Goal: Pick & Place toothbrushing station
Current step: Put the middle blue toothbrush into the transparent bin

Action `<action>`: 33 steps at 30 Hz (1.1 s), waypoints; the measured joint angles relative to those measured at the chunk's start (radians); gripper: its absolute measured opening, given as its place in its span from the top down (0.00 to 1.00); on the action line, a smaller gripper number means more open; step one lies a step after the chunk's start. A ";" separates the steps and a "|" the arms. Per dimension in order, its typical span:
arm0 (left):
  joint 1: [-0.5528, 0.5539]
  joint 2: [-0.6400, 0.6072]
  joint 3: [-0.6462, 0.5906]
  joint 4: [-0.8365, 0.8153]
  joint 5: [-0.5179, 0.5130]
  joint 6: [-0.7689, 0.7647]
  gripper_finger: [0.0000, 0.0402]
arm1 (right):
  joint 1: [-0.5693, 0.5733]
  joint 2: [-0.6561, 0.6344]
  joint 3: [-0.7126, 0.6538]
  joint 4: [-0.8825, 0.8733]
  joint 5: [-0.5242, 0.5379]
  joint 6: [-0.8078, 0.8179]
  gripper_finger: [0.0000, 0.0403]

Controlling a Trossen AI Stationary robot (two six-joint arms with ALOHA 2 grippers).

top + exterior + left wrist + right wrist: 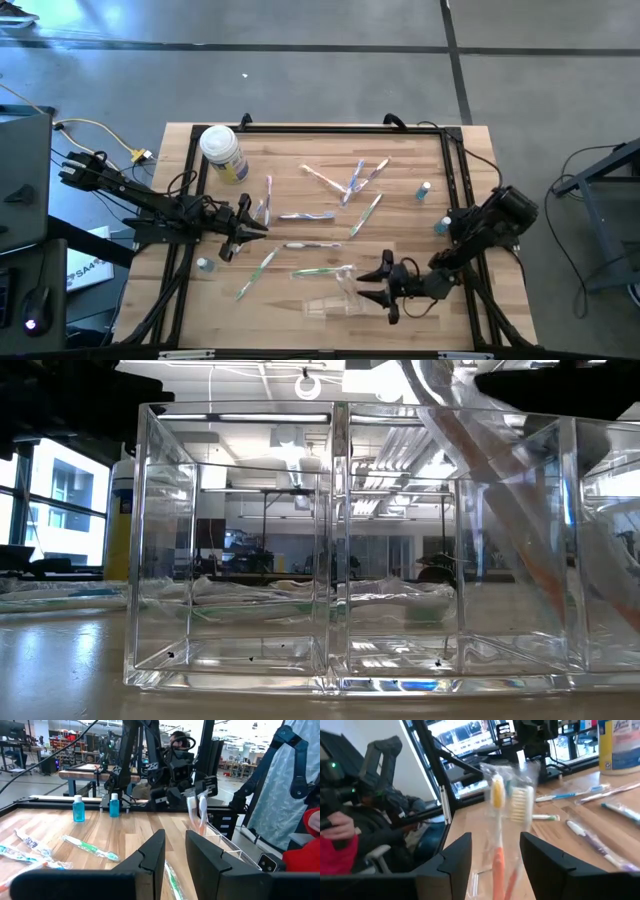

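The clear, compartmented holder point(325, 306) point(340, 540) stands near the table's front edge. A wrapped toothbrush point(498, 827) with an orange handle leans upright in its right compartment point(500, 490), its head sticking out above the rim. My right gripper point(365, 286) point(495, 850) is open at the holder's right side. Its fingers stand apart just to the right of the wrapped brush, with nothing between them. My left gripper point(255, 225) point(175, 845) hovers at the table's left, its fingers a little apart with nothing between them. Several pastel toothbrushes point(308, 215) lie flat across the middle of the table.
A white-lidded jar with a yellow label point(224, 152) stands at the far left. Small blue bottles stand at the right point(425, 190) point(441, 226) and near left point(205, 264). Loose brushes point(320, 270) lie just beyond the holder. A black frame point(320, 128) borders the table.
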 joint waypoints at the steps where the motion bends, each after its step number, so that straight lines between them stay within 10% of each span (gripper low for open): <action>1: 0.000 0.000 0.000 0.000 0.004 -0.011 0.81 | 0.007 -0.021 0.000 -0.027 0.006 -0.005 0.60; 11: 0.000 -0.001 0.016 -0.046 0.022 -0.041 0.81 | 0.068 -0.221 0.000 -0.285 0.007 -0.005 0.60; 25: 0.001 0.187 0.586 -1.131 -0.153 -0.009 0.81 | 0.093 -0.252 0.000 -0.339 0.008 -0.001 0.61; 33: 0.026 0.398 0.746 -1.266 -0.203 0.011 0.81 | 0.100 -0.252 0.000 -0.340 0.010 0.020 0.61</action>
